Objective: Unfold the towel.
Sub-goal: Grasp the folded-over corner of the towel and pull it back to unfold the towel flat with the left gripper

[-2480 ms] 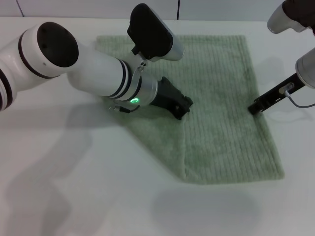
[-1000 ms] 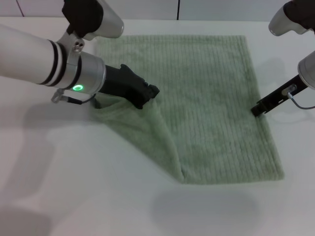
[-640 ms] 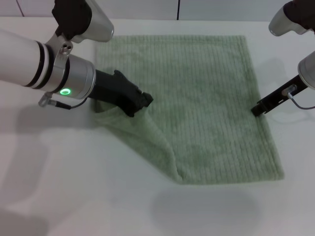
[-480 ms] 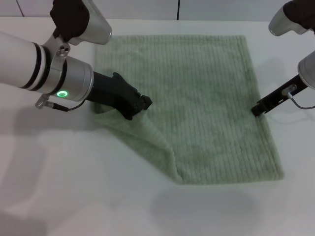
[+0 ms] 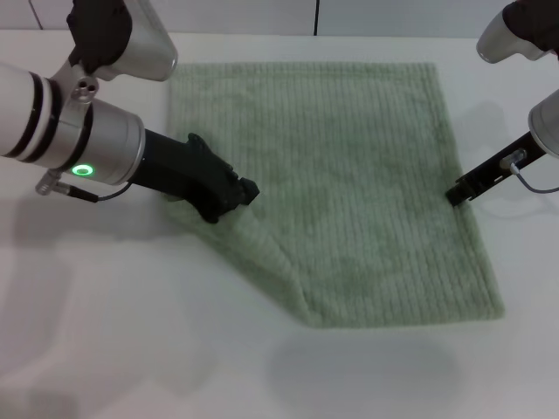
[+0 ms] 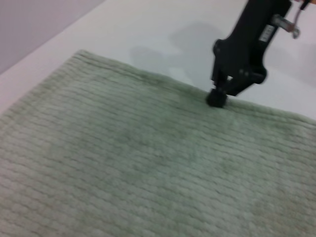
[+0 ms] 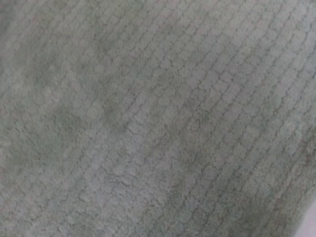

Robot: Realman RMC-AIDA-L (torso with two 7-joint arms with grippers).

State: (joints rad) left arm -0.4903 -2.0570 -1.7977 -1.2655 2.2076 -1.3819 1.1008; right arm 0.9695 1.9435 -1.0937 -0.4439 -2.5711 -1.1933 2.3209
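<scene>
Lying flat, towel (image 5: 349,175), about square, near-left corner folded.

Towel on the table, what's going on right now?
The left gripper is on a folded-over corner flap of the sage-green towel, at its left side, partway through opening it out. The right gripper presses the towel's right edge onto the white table. The flap is not flat yet.

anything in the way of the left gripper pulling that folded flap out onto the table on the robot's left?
Nothing visible. The left gripper sits at the folded flap on the towel, and the table on the robot's left of it shows only white surface. The right gripper is at the towel's opposite edge, away from that path.
</scene>
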